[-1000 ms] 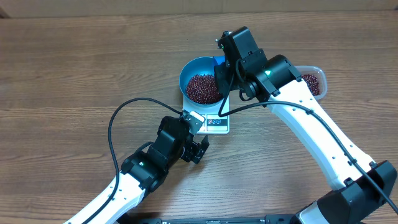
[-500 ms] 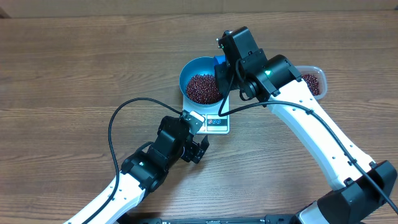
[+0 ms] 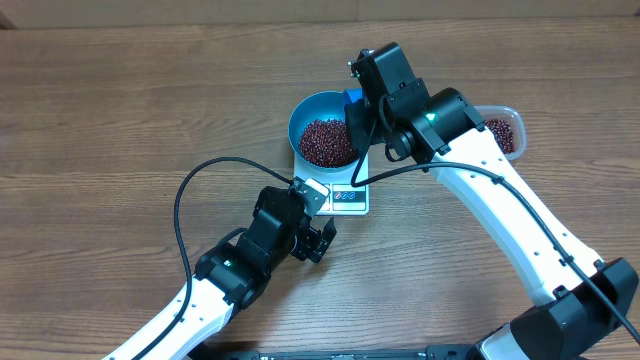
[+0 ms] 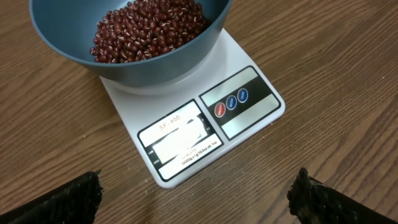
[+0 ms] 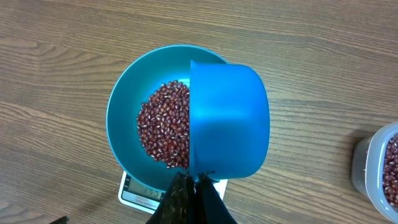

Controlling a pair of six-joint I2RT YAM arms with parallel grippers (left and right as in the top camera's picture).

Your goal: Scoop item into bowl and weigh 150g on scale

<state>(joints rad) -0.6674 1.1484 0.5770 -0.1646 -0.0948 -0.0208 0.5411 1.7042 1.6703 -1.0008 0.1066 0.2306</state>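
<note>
Beans [image 3: 325,142] heap glossy in round blue bowl [image 3: 304,112]; right fingers [image 5: 180,198] clamp scoop [image 5: 227,121], left fingers [image 4: 68,200] apart

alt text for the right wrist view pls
A blue scoop, gripped by the right pincer at the bottom edge, hangs over the right half of a blue bowl of red-brown beans. The bowl sits on a white scale on a wooden table. A clear tub of beans shows at the right edge.

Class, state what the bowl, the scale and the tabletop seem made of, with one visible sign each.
Bowl: likely plastic, smooth, evenly blue, faint sheen. Scale: probably white plastic, satin, moulded rounded corners. Tabletop: wood or wood-look laminate, matte, brown grain lines.
</note>
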